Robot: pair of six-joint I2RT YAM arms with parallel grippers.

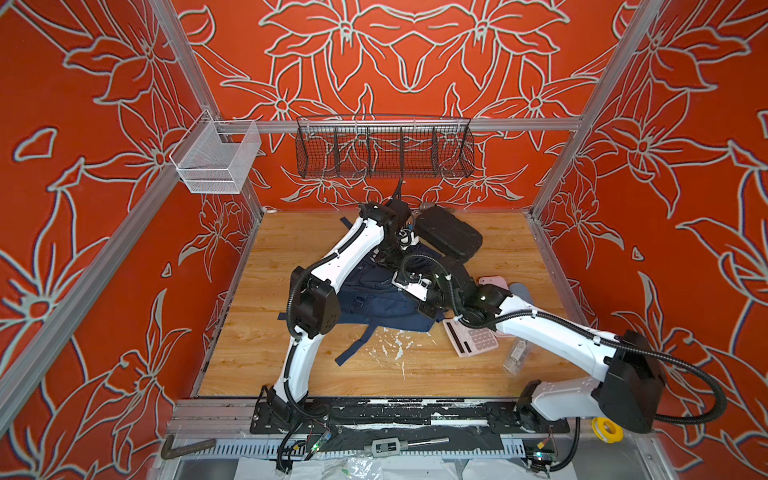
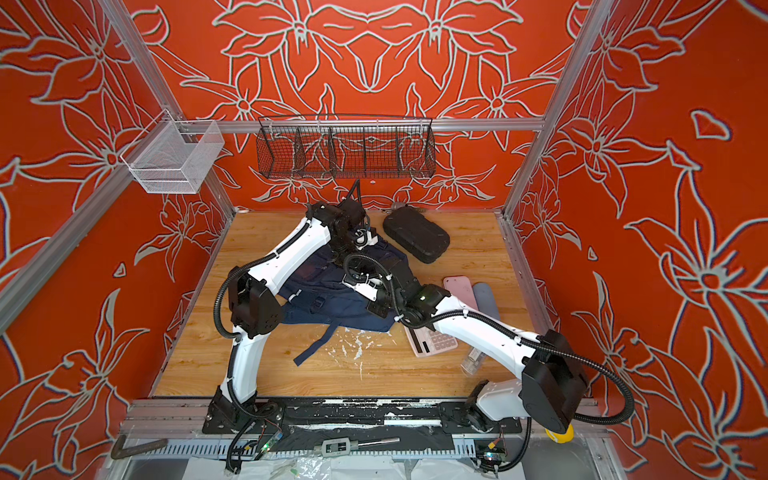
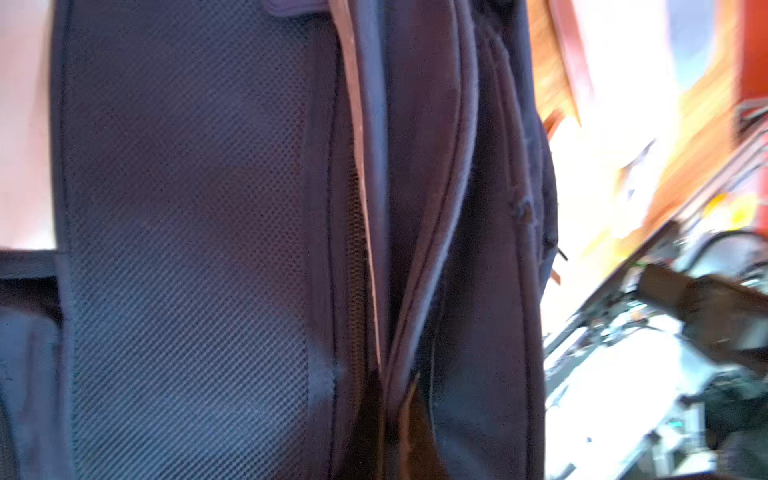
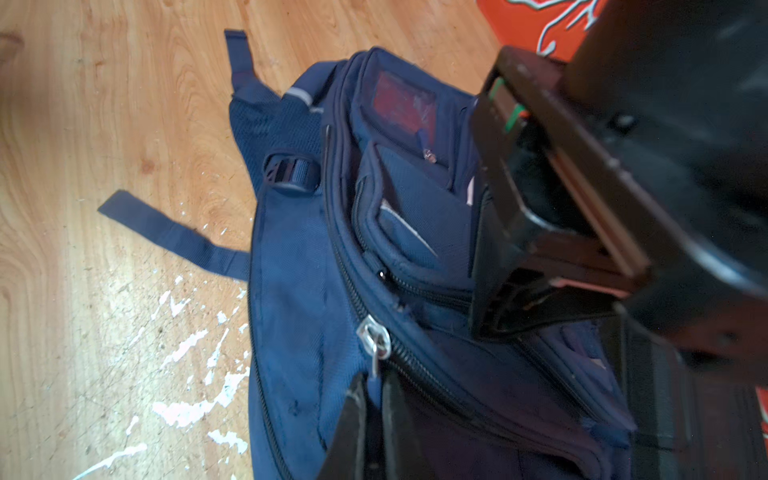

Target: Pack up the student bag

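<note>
The student bag (image 1: 374, 301) is a navy-blue backpack lying flat mid-table in both top views, its straps trailing toward the front edge. My left gripper (image 1: 390, 258) comes down on the bag's far end. In the left wrist view the mesh back panel (image 3: 187, 249) fills the frame, and the left gripper (image 3: 390, 440) is shut on a seam edge of the bag. My right gripper (image 4: 374, 415) is shut on the silver zip pull (image 4: 372, 338) of the main zip. Several front pockets (image 4: 411, 224) show beyond it. In a top view the right gripper (image 2: 353, 286) reaches across the bag.
A black oval hard case (image 1: 449, 239) lies behind the bag. To its right lie a pink calculator (image 1: 473, 341), a pink flat item (image 1: 492, 282), a grey-blue roll (image 1: 521, 291) and a clear bottle (image 1: 517, 357). A black wire basket (image 1: 384, 153) and a white mesh basket (image 1: 216, 162) hang above.
</note>
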